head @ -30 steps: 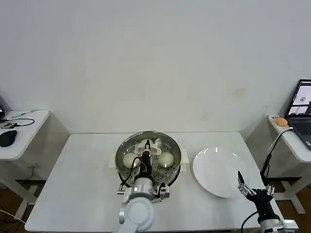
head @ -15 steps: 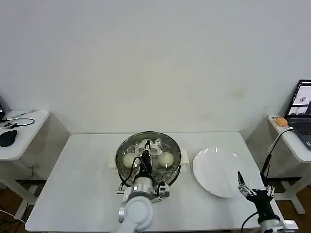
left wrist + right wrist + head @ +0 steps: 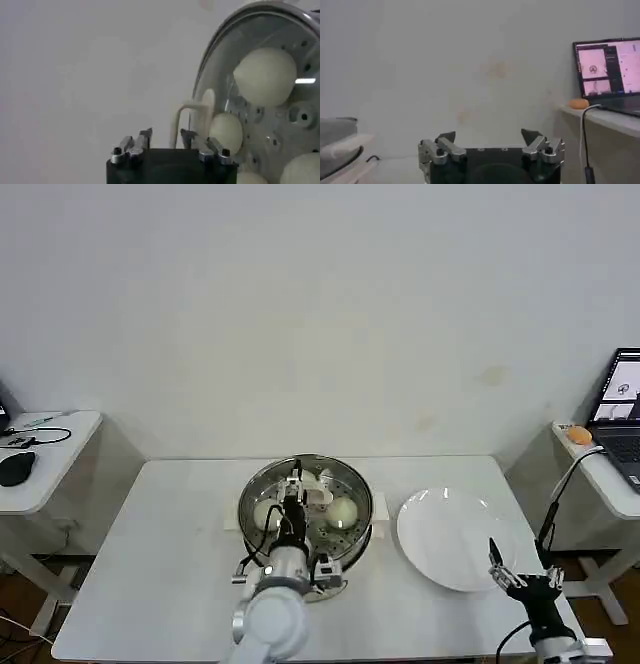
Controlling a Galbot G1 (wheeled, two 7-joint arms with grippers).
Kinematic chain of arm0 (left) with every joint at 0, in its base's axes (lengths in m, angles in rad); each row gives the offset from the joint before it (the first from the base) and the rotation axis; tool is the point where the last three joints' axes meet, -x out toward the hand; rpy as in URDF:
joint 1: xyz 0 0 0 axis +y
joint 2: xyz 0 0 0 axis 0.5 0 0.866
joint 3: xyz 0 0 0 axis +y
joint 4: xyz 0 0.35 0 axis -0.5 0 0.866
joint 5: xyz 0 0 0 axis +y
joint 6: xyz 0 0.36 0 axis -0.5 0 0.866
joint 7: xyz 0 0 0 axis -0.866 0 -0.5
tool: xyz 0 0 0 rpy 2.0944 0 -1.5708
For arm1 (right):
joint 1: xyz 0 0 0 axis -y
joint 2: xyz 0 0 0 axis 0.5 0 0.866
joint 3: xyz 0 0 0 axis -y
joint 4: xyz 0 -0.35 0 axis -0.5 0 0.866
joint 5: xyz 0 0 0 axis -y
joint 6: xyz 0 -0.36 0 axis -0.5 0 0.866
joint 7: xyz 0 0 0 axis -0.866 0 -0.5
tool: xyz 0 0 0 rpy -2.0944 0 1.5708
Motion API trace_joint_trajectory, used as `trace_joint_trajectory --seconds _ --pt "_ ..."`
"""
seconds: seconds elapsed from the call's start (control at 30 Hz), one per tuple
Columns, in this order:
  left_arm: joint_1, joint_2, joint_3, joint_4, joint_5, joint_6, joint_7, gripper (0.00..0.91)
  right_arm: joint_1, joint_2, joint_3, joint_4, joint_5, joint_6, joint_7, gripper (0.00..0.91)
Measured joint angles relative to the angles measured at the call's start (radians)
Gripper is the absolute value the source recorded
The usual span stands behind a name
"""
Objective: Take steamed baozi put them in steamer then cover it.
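1. Head view: the steamer (image 3: pixel 347 546) stands mid-bench (image 3: pixel 170 564), with the cover (image 3: pixel 352 487) apparently lying on it and the steamed baozi (image 3: pixel 343 510) visible through the glass. The left end effector (image 3: pixel 293 484) hovers over the cover's centre handle. If the arm lifts off at an angle, a finger could catch that handle and drag the cover off its seat. The right end effector (image 3: pixel 520 577) waits near the bench's front right corner, just beside the white plate (image 3: pixel 450 529). A careless move there could nudge the plate.

2. Left wrist view: the left end effector (image 3: pixel 166 135) has its fingers parted and holds nothing. The cream handle (image 3: pixel 181 112) stands just ahead of them, closer to one finger. That closeness is the snag risk. The cover's (image 3: pixel 240 107) rim looks level over the baozi (image 3: pixel 265 75), but whether it sits fully home cannot be told. A tilted rim could slip.

3. Right wrist view: the right end effector (image 3: pixel 488 136) is spread wide and empty, so it poses little hazard while parked.
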Motion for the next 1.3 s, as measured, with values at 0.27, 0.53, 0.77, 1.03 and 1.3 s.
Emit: trace_joint_trajectory --seconds 0.27,0.53,0.77,1.03,1.3 --pt "0.03 0.043 -0.016 -0.089 -0.048 -0.004 0.008 0.907 0.001 0.0 -0.005 -0.005 -0.004 0.0 0.0 0.907" --pt "0.068 0.1 -0.051 -0.2 -0.114 -0.006 0.027 0.907 -0.005 -0.009 -0.009 -0.004 -0.004 -0.004 0.0 0.907" --pt "0.109 0.167 -0.104 -0.283 -0.194 -0.01 0.051 0.907 -0.003 -0.015 -0.02 -0.007 -0.008 -0.005 0.0 0.907" --pt "0.159 0.202 -0.197 -0.353 -0.315 -0.015 0.033 0.907 -0.011 -0.024 -0.024 0.009 0.001 -0.013 0.0 0.907" --pt "0.229 0.206 -0.348 -0.361 -0.633 -0.062 -0.059 0.907 -0.033 -0.054 -0.05 0.056 0.018 -0.051 0.029 0.907"
